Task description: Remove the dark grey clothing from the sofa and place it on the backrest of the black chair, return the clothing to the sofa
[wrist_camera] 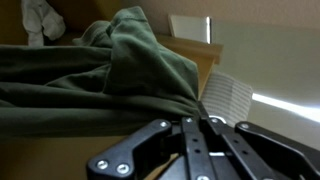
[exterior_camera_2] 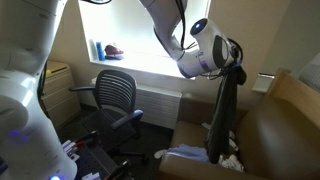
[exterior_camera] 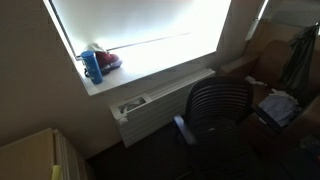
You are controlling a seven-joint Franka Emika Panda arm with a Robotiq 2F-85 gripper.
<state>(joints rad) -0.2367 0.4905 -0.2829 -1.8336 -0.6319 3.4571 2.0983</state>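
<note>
1. In the wrist view my claw comes in from the bottom of the frame with its jaws pressed nearly together. Folds of the dark grey clothing bunch right at the tips.
2. In an exterior view the claw sits right of centre in the upper half, and the clothing hangs from it in a long limp strip. I read that as a firm pinch on the top of the garment.
3. The arm reaches down to the claw from the top centre of that frame.
4. The garment's lower end drops in front of the sofa, whose brown-tan panels fill the lower right. I cannot tell whether the hem touches the seat.
5. Some pale items lie at the bottom centre, just beside the hanging hem.
6. The black chair stands left of centre, well apart from the garment, and its backrest is bare.
7. In an exterior view the same chair sits right of centre, below the bright window sill.
8. A blue bottle stands on the left part of that sill, and a white heater runs under it.
9. In the wrist view a small white object shows at the upper left, above the fabric. It is too blurred for me to name.
</note>
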